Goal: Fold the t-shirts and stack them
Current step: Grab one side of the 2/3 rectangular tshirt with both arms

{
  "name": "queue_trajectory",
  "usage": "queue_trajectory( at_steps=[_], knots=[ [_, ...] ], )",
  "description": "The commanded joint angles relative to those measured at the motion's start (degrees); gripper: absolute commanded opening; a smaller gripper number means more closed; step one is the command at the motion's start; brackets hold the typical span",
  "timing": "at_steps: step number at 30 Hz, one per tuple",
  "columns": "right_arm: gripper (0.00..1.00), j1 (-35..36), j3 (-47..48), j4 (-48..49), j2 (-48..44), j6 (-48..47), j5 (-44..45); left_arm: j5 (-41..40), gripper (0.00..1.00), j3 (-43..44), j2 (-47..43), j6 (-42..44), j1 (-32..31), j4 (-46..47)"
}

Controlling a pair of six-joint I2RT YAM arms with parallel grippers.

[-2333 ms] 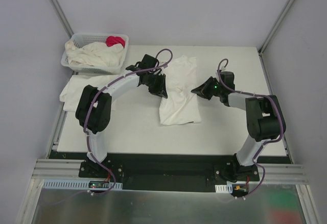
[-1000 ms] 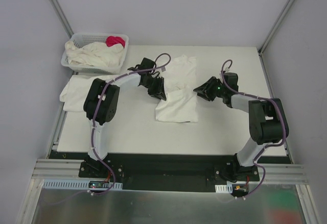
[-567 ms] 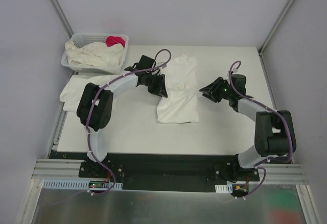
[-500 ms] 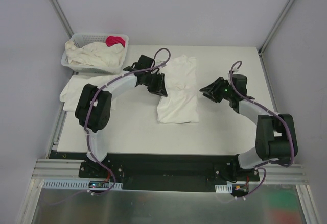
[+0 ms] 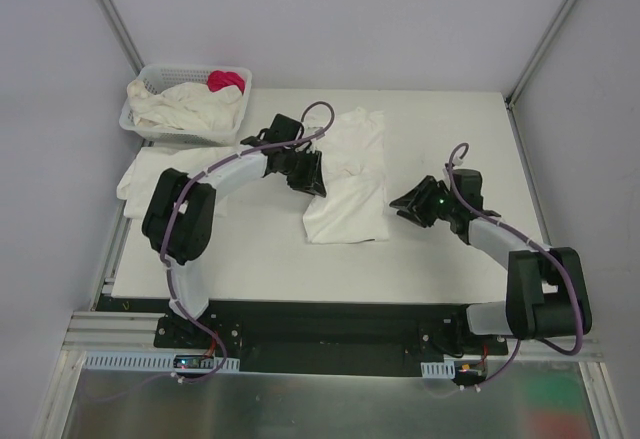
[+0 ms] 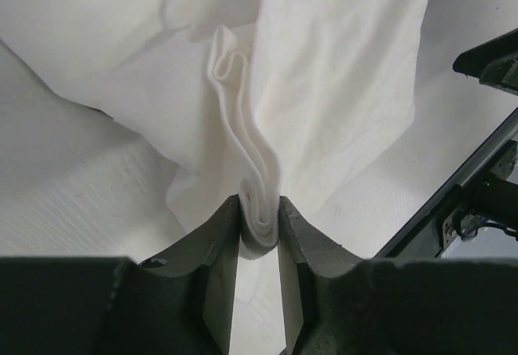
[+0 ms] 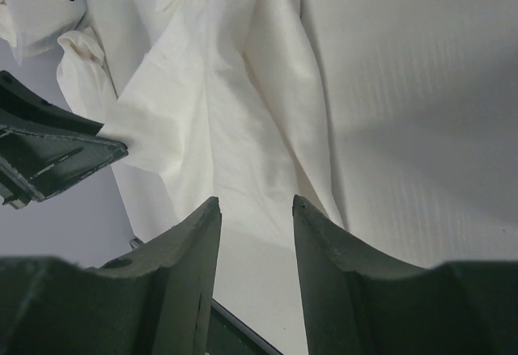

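One fold in hand, most of the work ahead

The white table carries everything. On its middle lies the middle t-shirt, a long cream strip that runs away from the arms. Its far part is narrow, and its near end is wider and rumpled. I judge that it is folded along its length but not yet across, so it is not ready to be stacked.

At the left edge of the table, just beside the basket, lies a flat t-shirt, partly hidden by the left arm. I cannot tell if it is folded or only spread out. If it is the beginning of the stack, the stack has one piece.

The white lattice basket in the far left corner holds a crumpled heap of more t-shirts. None of these is folded, so by my estimate the larger part of the task is not yet done.

The left gripper is at the left edge of the middle t-shirt. In its wrist view the jaws press on a bunched ridge of several layers of this cloth. The right gripper hovers just beside the right edge of the same shirt, its jaws apart and nothing between them.

Smallest is the pink-red cloth on top of the heap in the basket. It is no part of the folding.
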Motion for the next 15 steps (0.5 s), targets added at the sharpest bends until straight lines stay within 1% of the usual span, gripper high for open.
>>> queue_trajectory(
  at_steps=[1, 2, 4, 7, 8, 9, 10, 15],
  knots=[
    [0.43, 1.8, 0.4, 2.4, -2.2, -0.5, -2.3, -1.3, 0.25, 3.1, 2.1, 1.2, -0.4, 0.9],
    [0.42, 2.1, 0.7, 2.6, -2.4, -0.3, -2.5, -1.3, 0.29, 3.3, 2.8, 1.4, -0.4, 1.5],
    [0.38, 3.7, 2.1, 2.7, -2.5, 0.1, -2.5, -1.6, 0.32, 3.7, 3.8, 1.9, -0.4, 2.0],
    [0.32, 6.9, 4.5, 2.8, -1.9, 0.0, -1.3, -1.4, 0.32, 5.8, 6.1, 1.9, -0.4, 2.0],
    [0.31, 7.6, 5.3, 2.7, -0.8, -0.1, -0.8, -1.2, 0.32, 6.2, 7.0, 1.9, -0.4, 2.1],
    [0.28, 8.9, 5.9, 3.3, 0.2, -0.3, 0.0, -0.9, 0.32, 6.5, 7.7, 1.7, -0.4, 2.2],
    [0.27, 9.4, 7.2, 4.0, 1.5, -0.6, 2.0, -0.7, 0.32, 7.2, 8.0, 1.5, -0.4, 2.4],
    [0.21, 10.4, 13.7, 9.8, 16.4, 1.9, 0.8, -0.4, 0.32, 8.6, 10.0, 1.7, -0.4, 2.5]
  ],
)
